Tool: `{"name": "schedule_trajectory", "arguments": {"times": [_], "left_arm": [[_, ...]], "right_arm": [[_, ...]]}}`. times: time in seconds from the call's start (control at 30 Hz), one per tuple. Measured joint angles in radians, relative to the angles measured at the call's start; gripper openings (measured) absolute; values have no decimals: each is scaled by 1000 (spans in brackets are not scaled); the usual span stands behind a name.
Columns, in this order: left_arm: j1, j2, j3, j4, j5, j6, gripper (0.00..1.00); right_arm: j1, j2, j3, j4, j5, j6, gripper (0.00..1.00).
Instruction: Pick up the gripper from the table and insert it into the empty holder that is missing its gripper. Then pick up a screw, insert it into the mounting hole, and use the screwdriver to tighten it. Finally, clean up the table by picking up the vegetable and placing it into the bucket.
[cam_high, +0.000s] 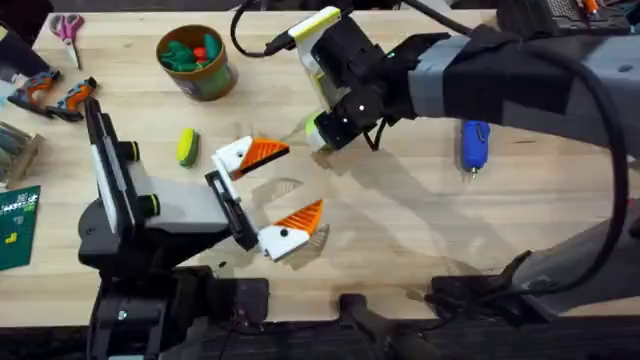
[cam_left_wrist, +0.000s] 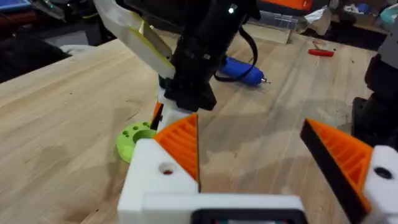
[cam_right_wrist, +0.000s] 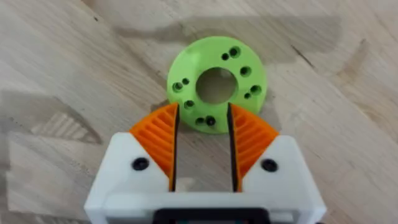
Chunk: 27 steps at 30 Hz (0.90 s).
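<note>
- Right gripper (cam_right_wrist: 202, 146): fingers parted with a gap, empty, poised over the green ring (cam_right_wrist: 216, 84); its lower edge is partly covered by the orange fingers.
- Left gripper (cam_high: 272, 190): fingers spread wide, holding nothing.
- Vegetable (cam_high: 186, 146): on the table, left of the left gripper.
- Bucket (cam_high: 197, 62): behind the vegetable.
- Screwdriver (cam_high: 475, 144): lying to the right.
- Green card (cam_high: 17, 226): white writing, unreadable.
</note>
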Motion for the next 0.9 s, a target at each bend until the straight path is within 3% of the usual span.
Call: {"name": "schedule_trajectory", "arguments": {"times": [0.63,0.83,0.9], "left_arm": [[0,0,0,0,0,0,985],[0,0,0,0,0,0,985],[0,0,0,0,0,0,985]], "right_arm": [[0,17,1,3,20,0,413],[-2,17,2,6,32,0,88],[-3,18,2,8,34,0,35]]}}
